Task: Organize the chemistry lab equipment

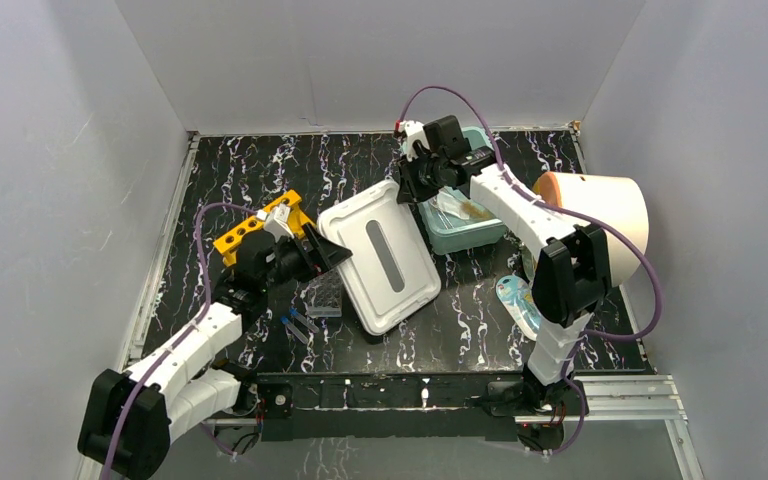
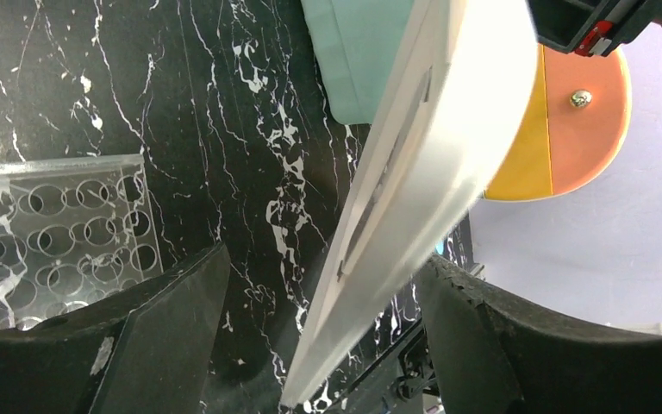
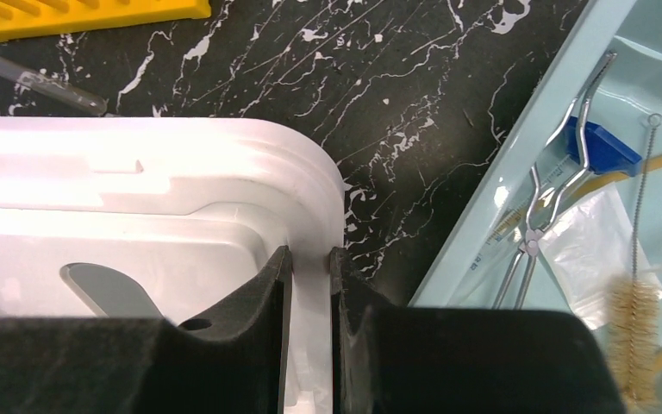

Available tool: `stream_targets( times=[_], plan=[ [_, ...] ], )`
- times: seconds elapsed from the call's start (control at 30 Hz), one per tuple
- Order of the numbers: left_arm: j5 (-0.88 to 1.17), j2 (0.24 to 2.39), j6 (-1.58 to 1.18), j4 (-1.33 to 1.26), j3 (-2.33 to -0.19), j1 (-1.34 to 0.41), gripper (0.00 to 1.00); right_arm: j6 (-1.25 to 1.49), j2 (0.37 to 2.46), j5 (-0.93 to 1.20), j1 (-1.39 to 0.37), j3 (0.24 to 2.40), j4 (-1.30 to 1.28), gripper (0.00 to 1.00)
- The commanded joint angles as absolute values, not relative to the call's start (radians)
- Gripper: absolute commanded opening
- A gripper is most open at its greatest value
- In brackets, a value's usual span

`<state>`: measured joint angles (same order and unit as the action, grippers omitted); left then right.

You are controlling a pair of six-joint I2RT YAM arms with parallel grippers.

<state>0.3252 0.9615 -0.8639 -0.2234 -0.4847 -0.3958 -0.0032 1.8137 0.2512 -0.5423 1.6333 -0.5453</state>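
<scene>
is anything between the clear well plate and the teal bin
Yes, the white lid lies right between the well plate and the bin, with the right fingers pinching its far corner and the left fingers astride its edge.

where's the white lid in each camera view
top external: white lid at centre
left wrist: lid edge-on, diagonal through the middle
right wrist: lid at lower left
shared landmark: teal bin, beside the lid in all three

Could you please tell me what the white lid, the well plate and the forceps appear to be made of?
White lid: probably moulded plastic, opaque, satin sheen. Well plate: clear rigid plastic, fully see-through. Forceps: likely steel, thin, bright silvery glints.
</scene>
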Motion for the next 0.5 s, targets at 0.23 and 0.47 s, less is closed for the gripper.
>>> stream_targets(
  times=[0.23,0.47],
  plan=[
    [0.522,0.984,-0.826,-0.528,-0.425,-0.396,0.51,0.147,1.864,0.404,-0.488,1.752,-0.489,0.09],
    [0.543,0.956,-0.816,-0.508,-0.436,-0.396,0.09,0.2,1.893,0.461,-0.467,1.795,-0.473,0.11]
  ],
)
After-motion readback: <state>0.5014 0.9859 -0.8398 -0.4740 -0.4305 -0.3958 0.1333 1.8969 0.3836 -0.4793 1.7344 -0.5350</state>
